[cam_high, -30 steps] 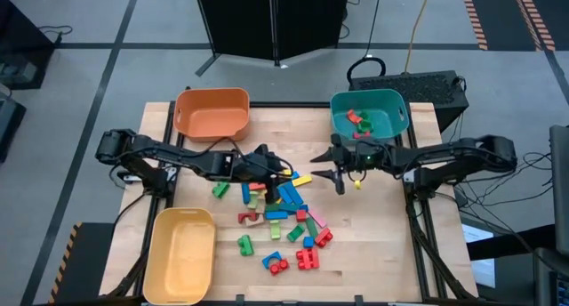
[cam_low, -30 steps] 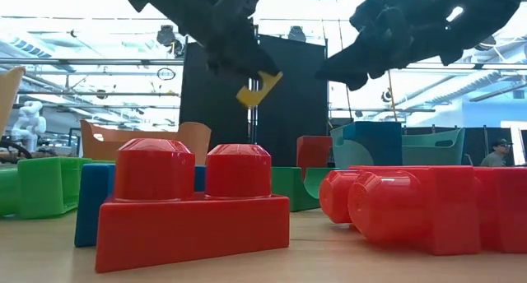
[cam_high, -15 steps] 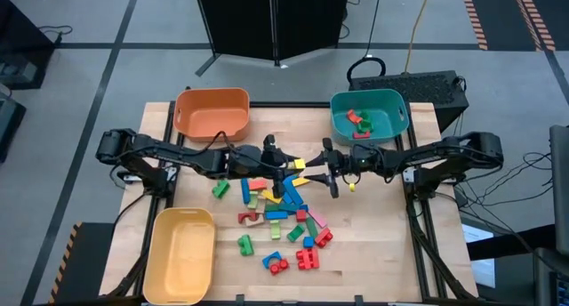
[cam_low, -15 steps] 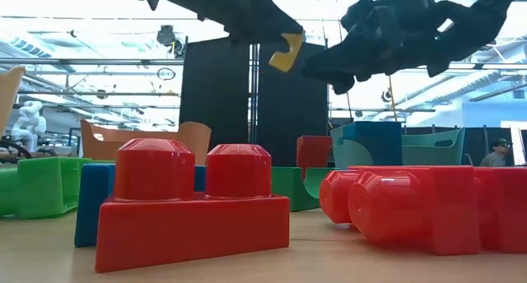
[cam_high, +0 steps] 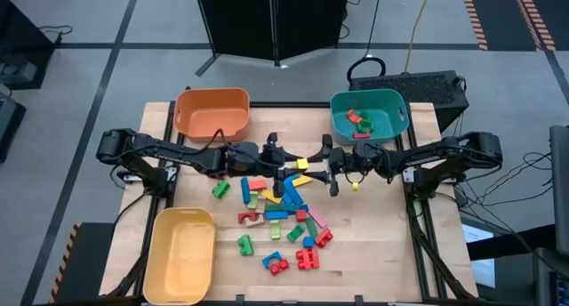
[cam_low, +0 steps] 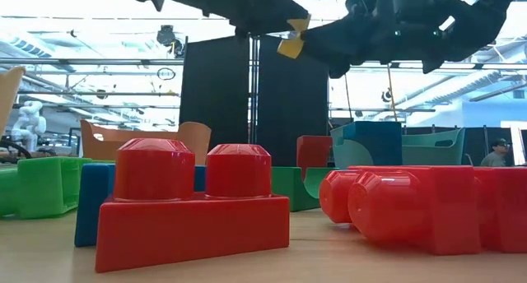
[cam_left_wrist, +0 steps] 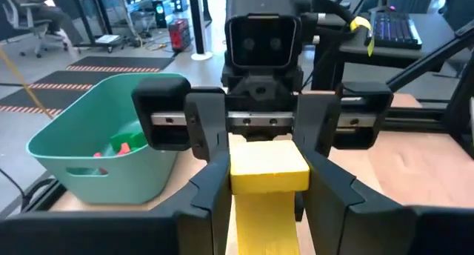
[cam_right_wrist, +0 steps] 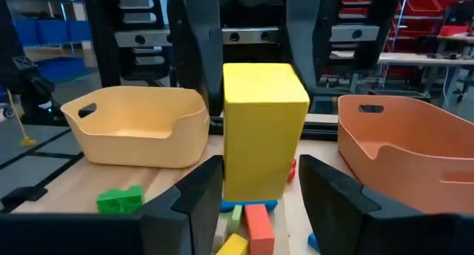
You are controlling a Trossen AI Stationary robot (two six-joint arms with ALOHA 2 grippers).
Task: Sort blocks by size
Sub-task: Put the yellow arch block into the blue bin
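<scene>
Above the middle of the desk (cam_high: pixel 373 235) your two arms reach level toward each other, nose to nose. Your left end effector (cam_high: pixel 286 163) comes in from nine o'clock and is clamped on a yellow block (cam_high: pixel 302 163); your left wrist view shows that block (cam_left_wrist: pixel 268 166) pinched between the two dark fingers. Your right end effector (cam_high: pixel 322 165) comes in from three o'clock with its fingers partly open; from its own wrist view the yellow block (cam_right_wrist: pixel 264 130) stands between those fingers, with a gap showing on each side, so it does not grip the block.

A second ago your end effectors were only a little apart, the right one near the teal bin (cam_high: pixel 370 116) and the left one low over the pile. Since then both have closed in, and the block has risen, as the low view shows it (cam_low: pixel 293 41) high above the desk.

The block sits at the meeting point of both end effectors, at twelve o'clock from the pile of blocks (cam_high: pixel 284 219), which lies spread on the desk. The orange bin (cam_high: pixel 212 113) stands at eleven o'clock, the yellow bin (cam_high: pixel 183 253) at seven o'clock.
</scene>
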